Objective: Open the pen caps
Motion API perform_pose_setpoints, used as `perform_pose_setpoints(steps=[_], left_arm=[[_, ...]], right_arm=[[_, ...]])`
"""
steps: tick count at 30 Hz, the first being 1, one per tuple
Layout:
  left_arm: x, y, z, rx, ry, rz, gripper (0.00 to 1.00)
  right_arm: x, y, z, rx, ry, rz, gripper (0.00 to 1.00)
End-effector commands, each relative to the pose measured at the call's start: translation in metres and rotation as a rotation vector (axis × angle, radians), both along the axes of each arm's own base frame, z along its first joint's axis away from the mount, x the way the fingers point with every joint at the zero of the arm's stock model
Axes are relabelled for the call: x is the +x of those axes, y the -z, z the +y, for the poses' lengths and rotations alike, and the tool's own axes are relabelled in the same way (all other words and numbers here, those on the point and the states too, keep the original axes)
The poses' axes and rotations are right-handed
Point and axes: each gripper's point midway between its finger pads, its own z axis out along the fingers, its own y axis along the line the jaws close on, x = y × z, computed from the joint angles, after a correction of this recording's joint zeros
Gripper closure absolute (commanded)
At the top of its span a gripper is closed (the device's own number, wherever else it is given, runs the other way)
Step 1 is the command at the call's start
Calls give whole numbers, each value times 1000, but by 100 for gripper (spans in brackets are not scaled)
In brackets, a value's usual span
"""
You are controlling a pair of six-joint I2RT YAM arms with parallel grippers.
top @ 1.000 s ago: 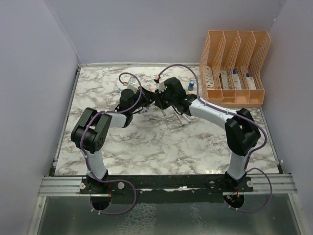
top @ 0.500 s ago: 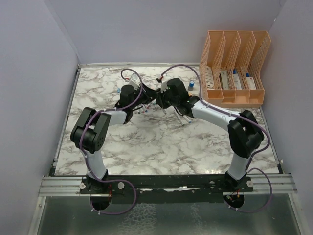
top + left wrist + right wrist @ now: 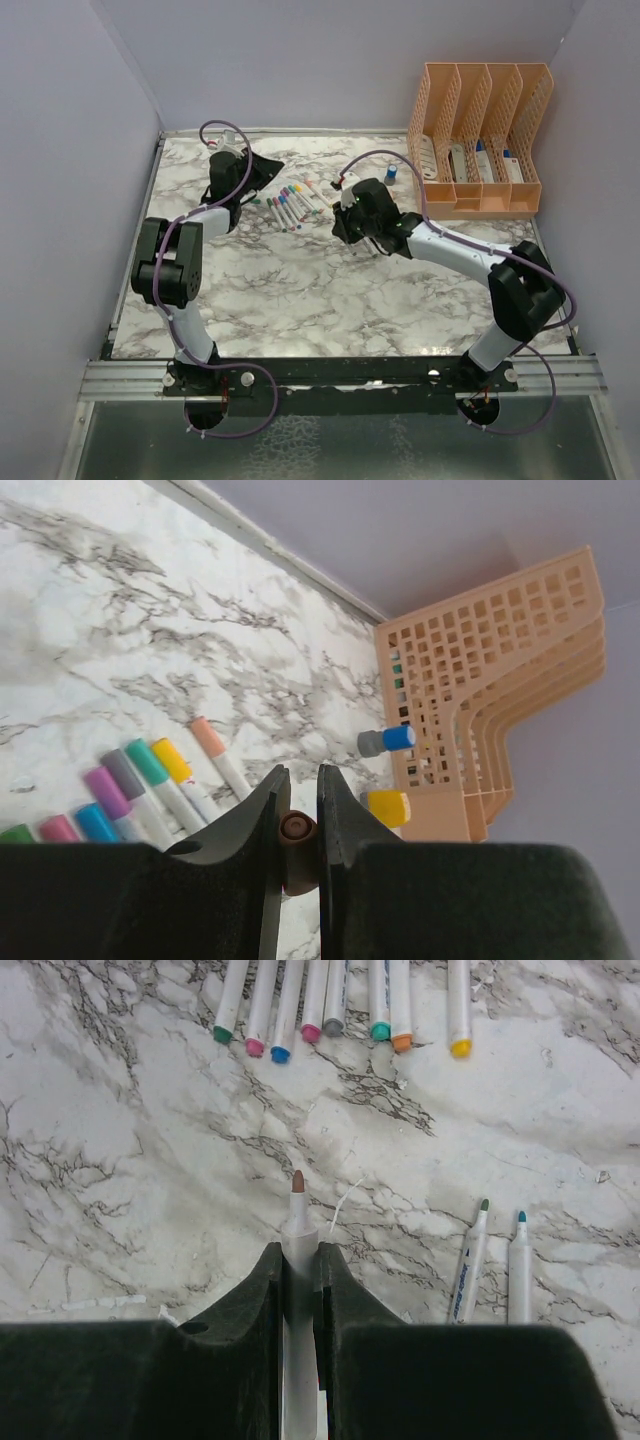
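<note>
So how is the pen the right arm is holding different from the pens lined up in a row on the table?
The held pen shows a bare brownish tip, and a matching brown cap sits in the left jaws; the row pens all wear coloured caps. The held pen is clamped in the right jaws; the row pens lie loose, side by side, on the marble table. Both have thin white barrels.

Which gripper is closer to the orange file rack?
Right. The right gripper sits mid-table, left of the rack; the left gripper is farther left, past the pen row.
</note>
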Motion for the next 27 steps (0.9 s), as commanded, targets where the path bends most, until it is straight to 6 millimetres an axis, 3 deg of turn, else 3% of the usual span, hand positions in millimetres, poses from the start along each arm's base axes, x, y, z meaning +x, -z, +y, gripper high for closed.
perform_pose_setpoints(steps=[1, 7, 11, 18, 27], left_arm=[[-7, 18, 16, 109, -23, 58, 100], [-20, 59, 66, 318, -116, 216, 100], [-32, 79, 86, 361, -144, 270, 100], [-41, 105, 106, 395, -177, 332, 100], [-42, 127, 116, 385, -186, 377, 98]], right_arm=[[3, -11, -10, -26, 45, -28, 98], [12, 6, -22, -111, 111, -20, 99], [18, 16, -25, -147, 131, -15, 99], [25, 33, -31, -191, 155, 1, 99], [31, 53, -33, -223, 150, 23, 99]])
